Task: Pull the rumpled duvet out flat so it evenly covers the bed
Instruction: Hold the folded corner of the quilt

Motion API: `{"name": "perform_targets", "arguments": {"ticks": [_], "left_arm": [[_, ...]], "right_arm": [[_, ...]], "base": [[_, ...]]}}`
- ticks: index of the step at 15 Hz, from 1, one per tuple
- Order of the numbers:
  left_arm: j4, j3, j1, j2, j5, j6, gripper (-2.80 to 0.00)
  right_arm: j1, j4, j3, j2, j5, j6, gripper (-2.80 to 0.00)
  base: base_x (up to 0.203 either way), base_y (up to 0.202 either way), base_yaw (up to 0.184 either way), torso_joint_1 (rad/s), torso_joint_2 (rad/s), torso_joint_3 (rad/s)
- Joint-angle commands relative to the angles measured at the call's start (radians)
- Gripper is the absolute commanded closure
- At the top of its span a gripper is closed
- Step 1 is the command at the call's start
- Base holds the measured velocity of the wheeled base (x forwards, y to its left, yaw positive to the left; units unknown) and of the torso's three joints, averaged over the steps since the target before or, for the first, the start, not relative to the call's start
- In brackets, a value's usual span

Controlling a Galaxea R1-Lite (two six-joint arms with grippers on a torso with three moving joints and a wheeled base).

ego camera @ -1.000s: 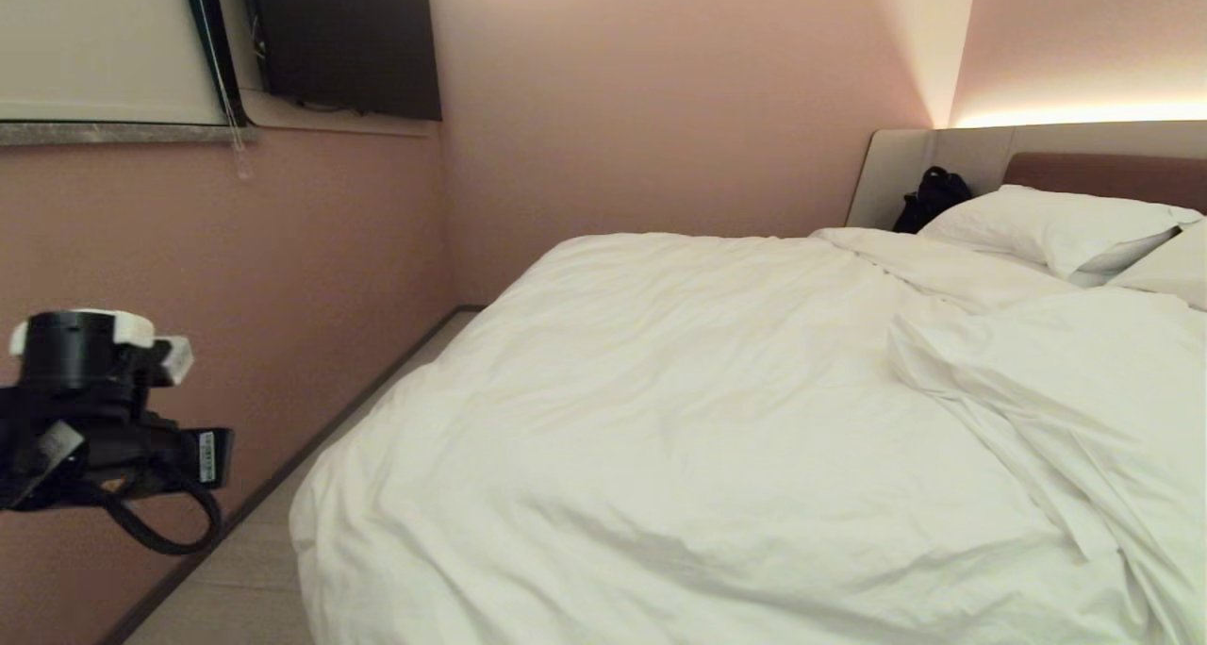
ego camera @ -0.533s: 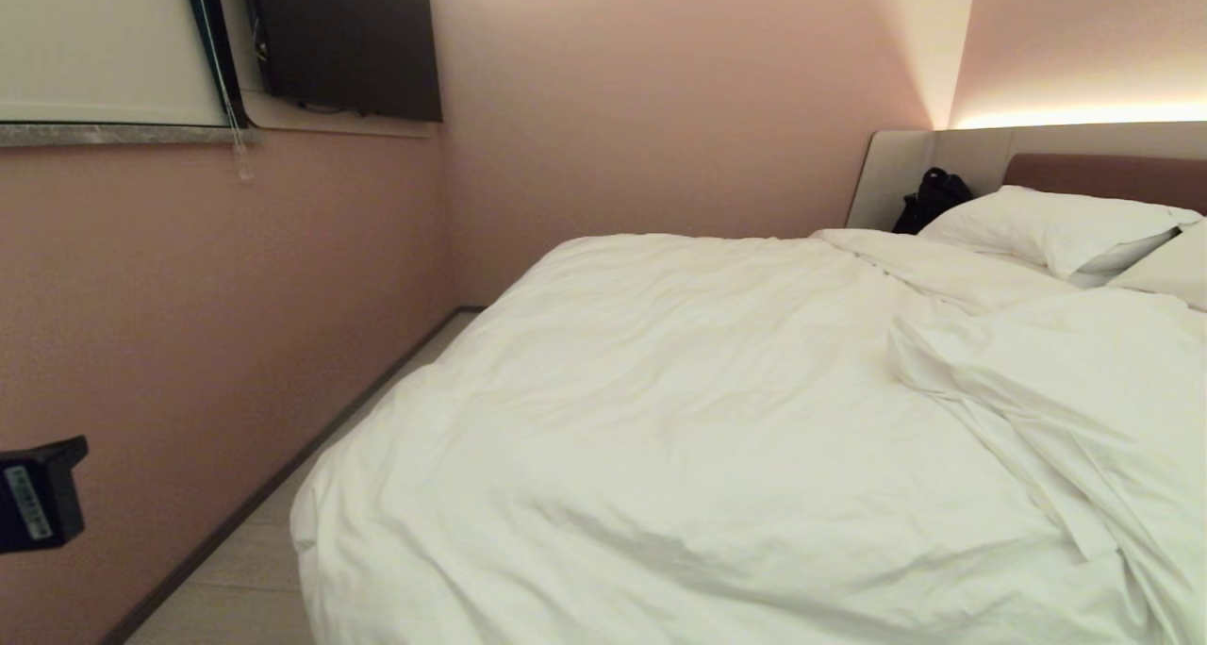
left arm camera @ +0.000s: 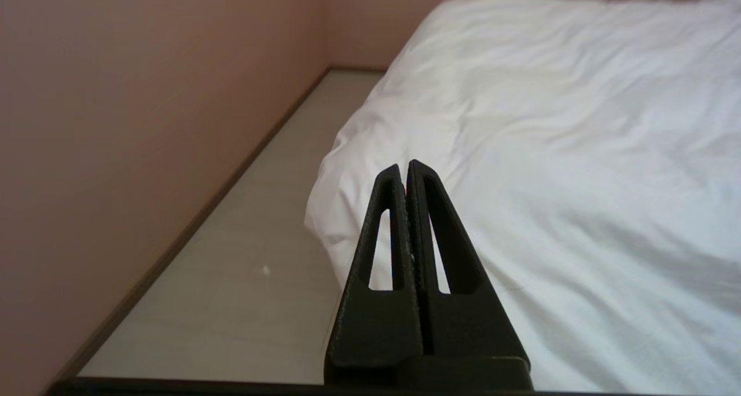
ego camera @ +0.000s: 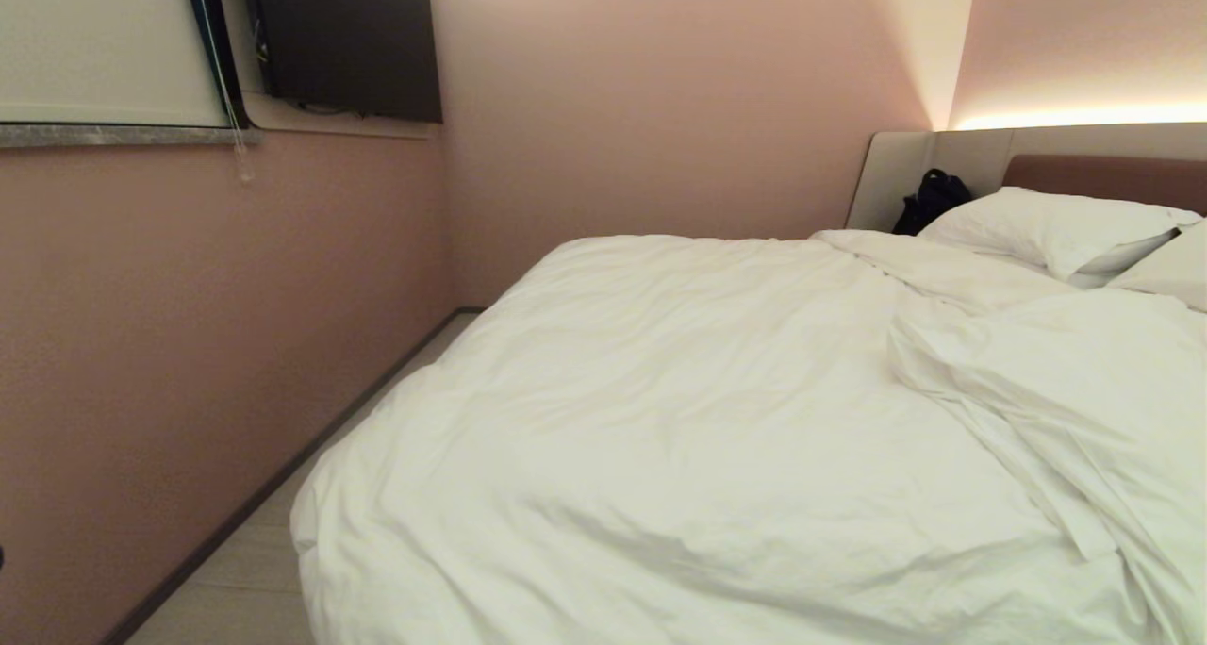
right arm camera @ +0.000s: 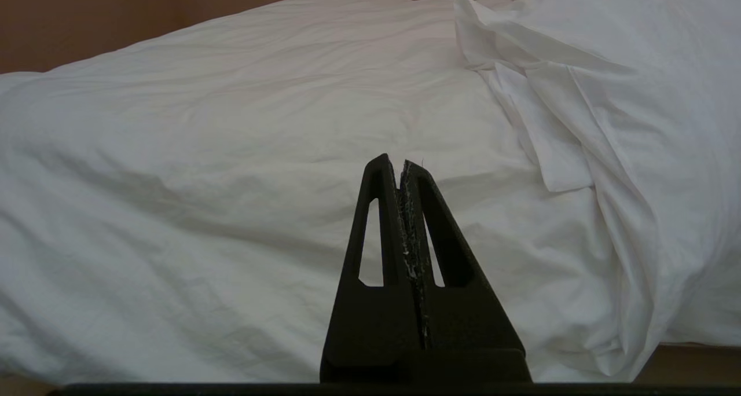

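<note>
Duvet (ego camera: 717, 419) lies spread over the bed (ego camera: 1103, 169), rumpled into a folded ridge on the side nearer the pillows (ego camera: 1047, 225). Left gripper (left arm camera: 407, 167) hangs off the duvet's floor-side corner, fingers (left arm camera: 425, 222) clenched on nothing. Right gripper (right arm camera: 399, 163) hangs before the duvet's near edge, fingers (right arm camera: 422, 222) clenched, empty. No writing is readable.

I see the white duvet (ego camera: 679, 419) spread puffy and wrinkled over most of the bed (ego camera: 1103, 169), its near left corner drooping over the edge toward the floor. On the right, part of it is bunched into a folded heap below the headboard.
</note>
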Motion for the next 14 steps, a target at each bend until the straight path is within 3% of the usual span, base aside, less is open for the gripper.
{"name": "perform_targets", "arguments": {"ticks": [1, 8, 14], "left_arm": [[-0.002, 0.037, -0.01, -0.132, -0.002, -0.002, 0.0], [-0.039, 0.184, 0.01, -0.352, -0.067, 0.003, 0.0], [-0.018, 0.273, 0.016, -0.487, -0.083, 0.01, 0.0]], "right_arm": [[0.0, 0.0, 0.0, 0.0, 0.001, 0.0, 0.0], [0.0, 0.0, 0.0, 0.0, 0.001, 0.0, 0.0], [0.0, 0.0, 0.0, 0.0, 0.001, 0.0, 0.0]], "base": [[0.0, 0.0, 0.0, 0.0, 0.0, 0.0], [0.0, 0.0, 0.0, 0.0, 0.0, 0.0], [0.0, 0.0, 0.0, 0.0, 0.0, 0.0]]}}
